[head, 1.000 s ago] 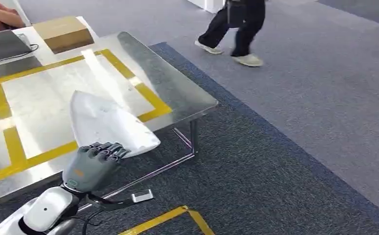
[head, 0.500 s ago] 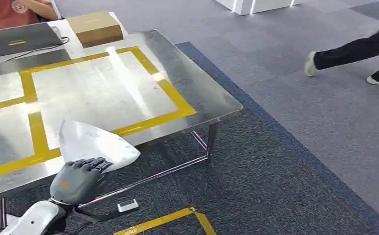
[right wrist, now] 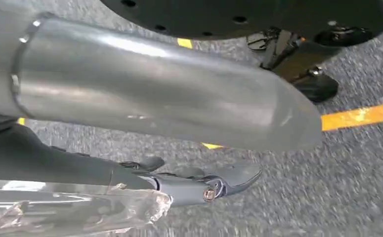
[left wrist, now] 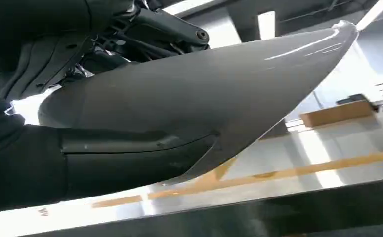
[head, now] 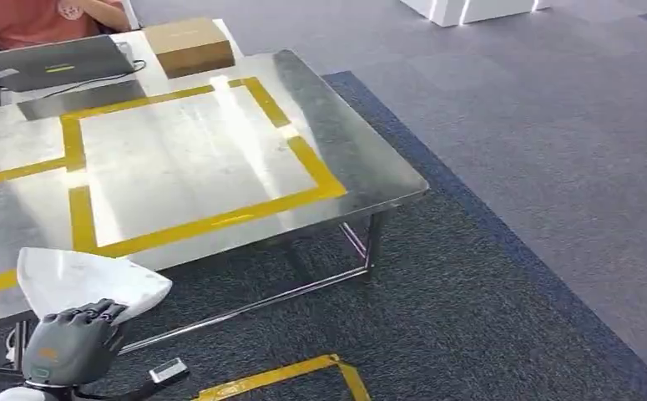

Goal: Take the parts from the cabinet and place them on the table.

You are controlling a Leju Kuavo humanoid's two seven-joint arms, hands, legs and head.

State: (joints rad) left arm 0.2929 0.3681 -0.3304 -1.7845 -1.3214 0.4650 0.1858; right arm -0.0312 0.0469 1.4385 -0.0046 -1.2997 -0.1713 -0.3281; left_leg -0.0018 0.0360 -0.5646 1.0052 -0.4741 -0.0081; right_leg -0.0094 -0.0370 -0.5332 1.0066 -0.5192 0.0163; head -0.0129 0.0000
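Observation:
My left hand point(head: 69, 342) grips a white curved shell part point(head: 86, 280) low at the front left, just off the near edge of the steel table point(head: 345, 159). The left wrist view looks along the white part point(left wrist: 204, 94), with my dark left hand point(left wrist: 31, 163) wrapped around its near end and the table top beyond. In the right wrist view a silver metal tube point(right wrist: 154, 94) lies across my right hand point(right wrist: 189, 185), whose fingers hang open beneath it over the carpet. Crumpled clear plastic point(right wrist: 70, 210) sits by that hand.
Yellow tape point(head: 303, 163) marks rectangles on the table. At its far end lie a cardboard box point(head: 189, 46) and a laptop point(head: 53, 63), with a person in red point(head: 36, 17) behind. Dark carpet with a yellow floor line point(head: 278, 376) lies to the right of the table.
The camera has turned, so the table has slid rightward in the picture. The walking person has left the view. My left hand with the white part now sits lower and further left.

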